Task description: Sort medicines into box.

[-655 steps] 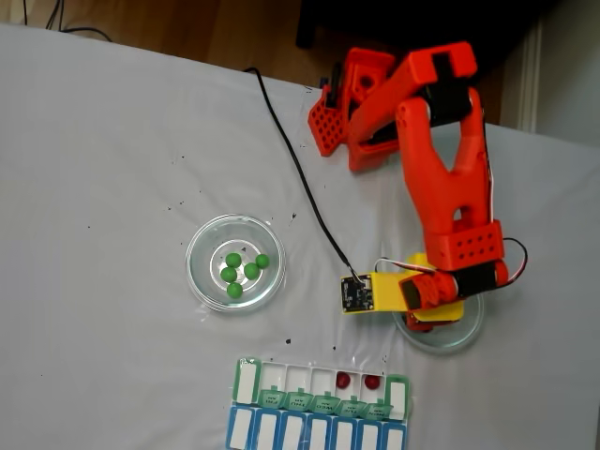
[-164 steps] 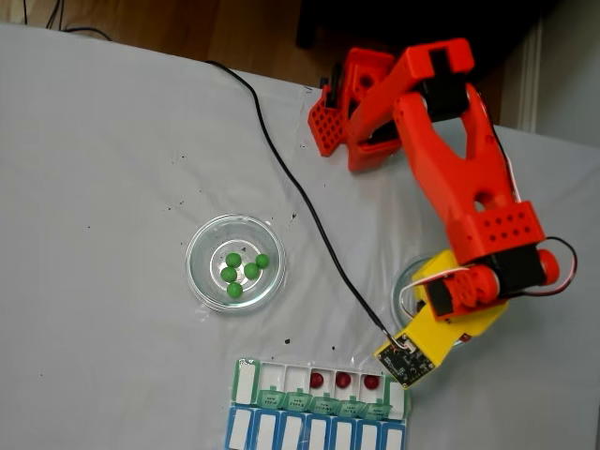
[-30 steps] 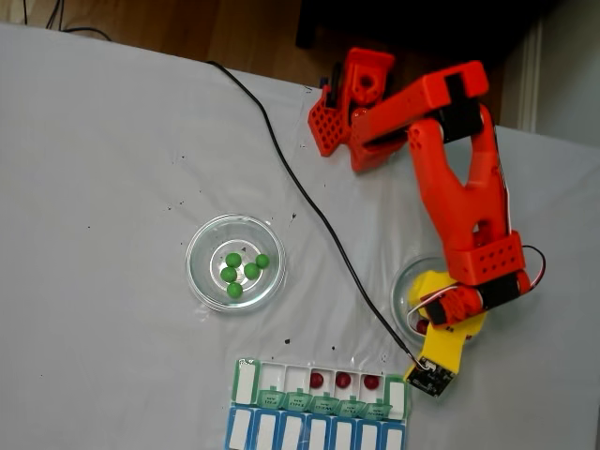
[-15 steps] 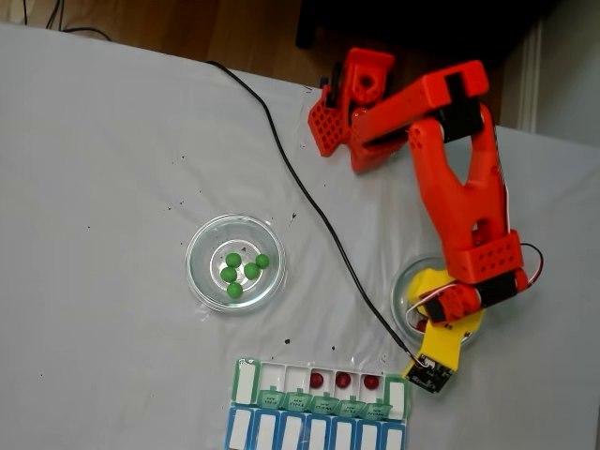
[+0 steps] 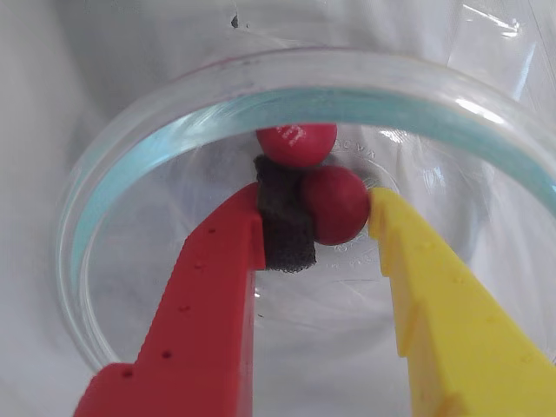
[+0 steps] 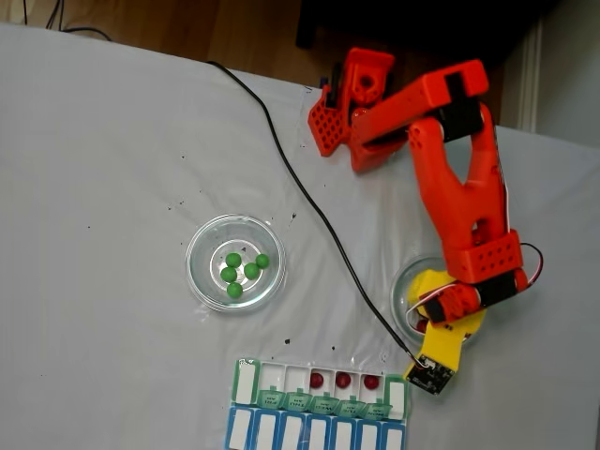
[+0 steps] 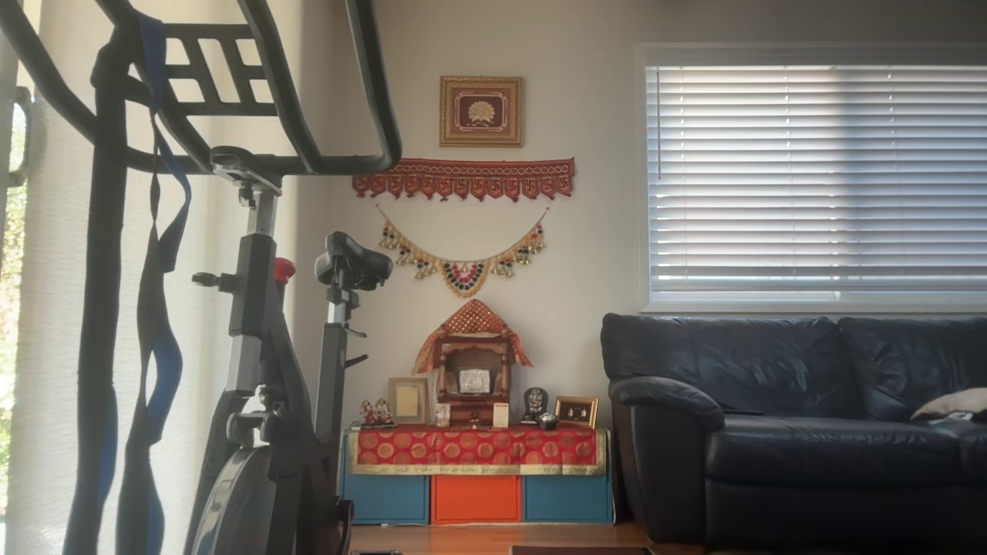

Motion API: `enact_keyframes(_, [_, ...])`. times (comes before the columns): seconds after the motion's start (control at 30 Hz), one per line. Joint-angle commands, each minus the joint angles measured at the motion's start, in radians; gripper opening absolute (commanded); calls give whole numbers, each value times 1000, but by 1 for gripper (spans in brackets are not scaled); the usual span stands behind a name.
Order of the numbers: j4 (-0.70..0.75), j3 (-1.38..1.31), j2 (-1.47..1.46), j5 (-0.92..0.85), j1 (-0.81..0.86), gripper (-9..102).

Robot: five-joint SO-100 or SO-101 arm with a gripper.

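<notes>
A: Wrist view: the gripper [image 5: 328,228] sits inside the glass dish [image 5: 104,200], its red finger's black pad [image 5: 285,224] and its yellow finger [image 5: 434,295] both touching a dark red ball [image 5: 337,205]. I'd call that clenched on it.

B: What's beyond it?

A: A second red ball [image 5: 295,143], touching the held one just past the fingertips. In the fixed view the box [image 6: 246,382] lies left of the gripper on the white surface [image 6: 103,169], with three red balls [image 6: 344,381] in its compartments. Farther left, five green balls [image 6: 242,273] wait in another dish [image 6: 199,281].

B: The risk?

A: The glossy ball may squirt out of the narrow grip, or lifting could knock its neighbour.
</notes>
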Motion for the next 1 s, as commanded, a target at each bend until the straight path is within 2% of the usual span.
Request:
enact_keyframes(0.0, [-28, -3, 54, -9, -11, 10])
enact_keyframes(0.7, [-43, 32, 86, -3, -26, 2])
enact_keyframes(0.97, [-43, 87, 155, 18, -49, 2])
